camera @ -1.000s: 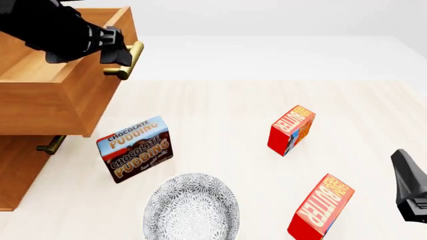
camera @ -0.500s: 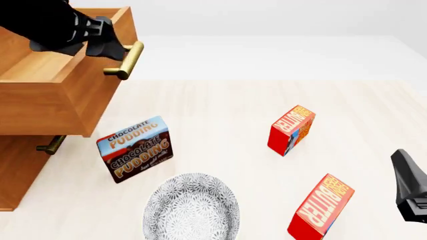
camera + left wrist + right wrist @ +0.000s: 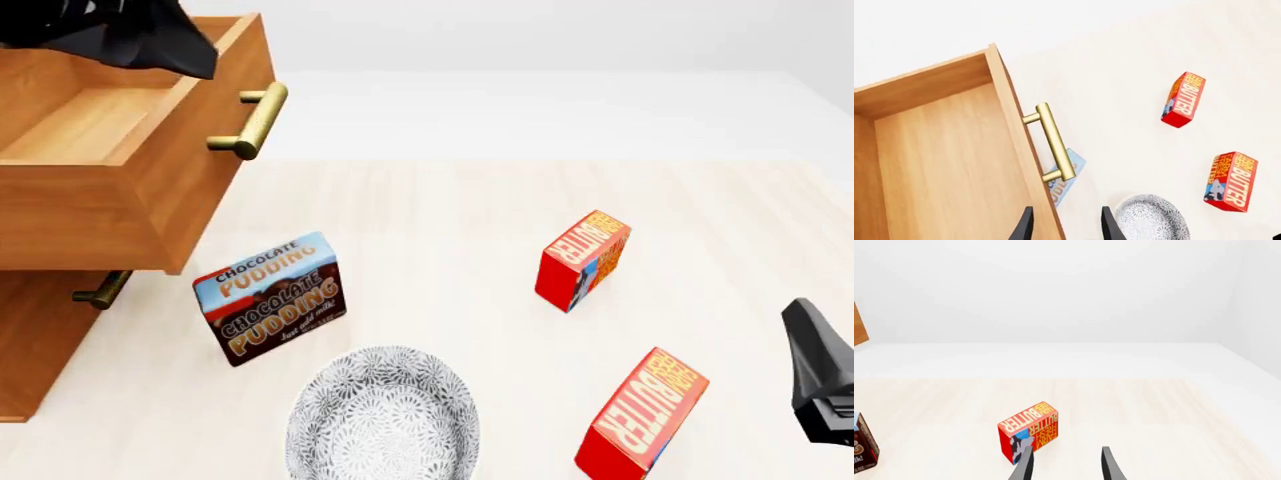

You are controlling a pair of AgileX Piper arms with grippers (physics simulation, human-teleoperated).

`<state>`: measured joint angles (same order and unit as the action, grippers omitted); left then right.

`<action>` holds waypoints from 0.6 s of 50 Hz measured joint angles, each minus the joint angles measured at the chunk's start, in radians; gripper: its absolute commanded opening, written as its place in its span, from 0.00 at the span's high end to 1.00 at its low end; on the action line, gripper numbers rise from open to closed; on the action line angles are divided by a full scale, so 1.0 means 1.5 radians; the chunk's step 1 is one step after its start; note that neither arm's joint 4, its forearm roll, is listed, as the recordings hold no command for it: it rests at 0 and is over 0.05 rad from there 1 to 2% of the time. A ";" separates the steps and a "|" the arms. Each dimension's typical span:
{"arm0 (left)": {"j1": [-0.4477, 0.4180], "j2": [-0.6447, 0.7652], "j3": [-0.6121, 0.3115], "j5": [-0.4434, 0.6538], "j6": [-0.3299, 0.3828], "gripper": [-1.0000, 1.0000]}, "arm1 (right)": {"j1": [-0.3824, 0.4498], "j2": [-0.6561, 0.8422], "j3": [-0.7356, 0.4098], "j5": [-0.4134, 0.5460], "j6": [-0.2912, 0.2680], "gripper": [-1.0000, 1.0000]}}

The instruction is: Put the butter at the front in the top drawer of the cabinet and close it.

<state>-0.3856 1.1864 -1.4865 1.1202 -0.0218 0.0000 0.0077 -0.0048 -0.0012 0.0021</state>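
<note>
Honey-brown wooden top drawer (image 3: 100,150) stands open; black left gripper (image 3: 1066,227) (jaws parted, empty) hangs above its front wall.

The front view looks forward and down over the table (image 3: 441,220). The left wrist view looks down from above the top drawer (image 3: 941,165). Both show its handle (image 3: 250,120).
</note>
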 measured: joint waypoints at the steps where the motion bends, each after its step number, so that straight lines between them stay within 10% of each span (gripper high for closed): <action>1: -0.003 -0.001 -0.003 0.002 0.001 0.00 | 0.000 0.000 0.000 0.000 0.000 0.00; 30: -0.144 0.052 -0.017 -0.073 0.027 0.00 | 0.000 0.000 0.000 0.000 0.000 0.00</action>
<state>-0.6015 1.2647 -1.5124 1.0103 0.0193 0.0000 0.0077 -0.0048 -0.0012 0.0021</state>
